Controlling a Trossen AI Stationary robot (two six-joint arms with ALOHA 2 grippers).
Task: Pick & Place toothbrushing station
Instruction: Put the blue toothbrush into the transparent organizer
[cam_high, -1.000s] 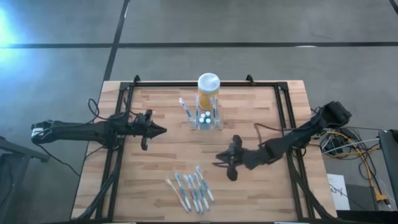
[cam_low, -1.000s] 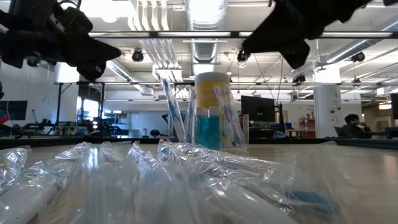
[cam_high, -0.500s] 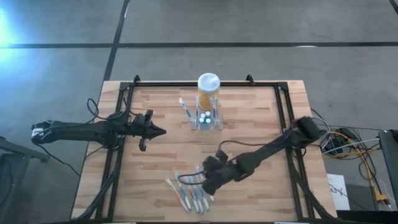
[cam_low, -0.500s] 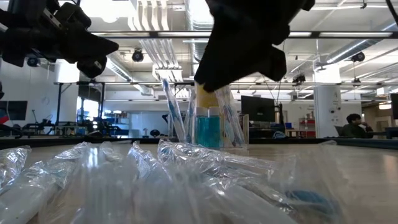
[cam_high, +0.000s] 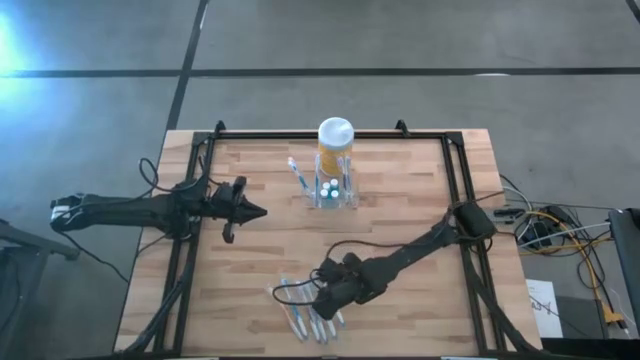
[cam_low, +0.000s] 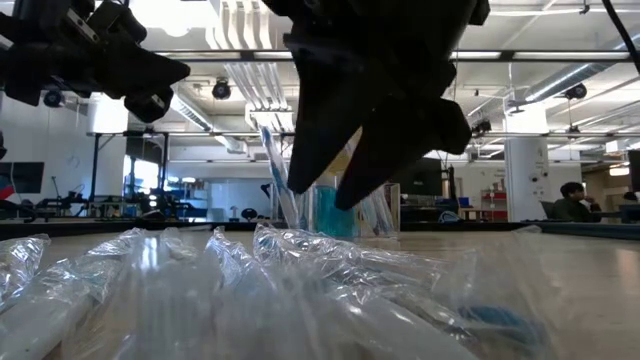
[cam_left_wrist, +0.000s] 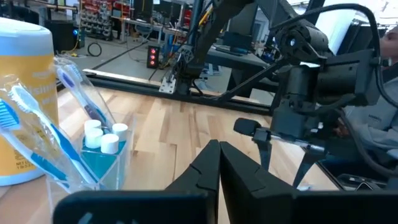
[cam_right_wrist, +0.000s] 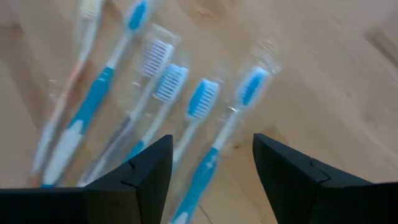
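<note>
Clear plastic made the toothbrushing station (cam_high: 334, 189) hard to pick out; it stood at the table's (cam_high: 400, 210) far middle, just in front of the yellow jar (cam_high: 335, 140), apparently touching it. Well apart from it, the right gripper (cam_high: 322, 300) hung over the wrapped toothbrushes (cam_high: 305, 312) near the front edge, fingers half open. The left gripper (cam_high: 255, 210), pressed together, hovered left of the station.
</note>
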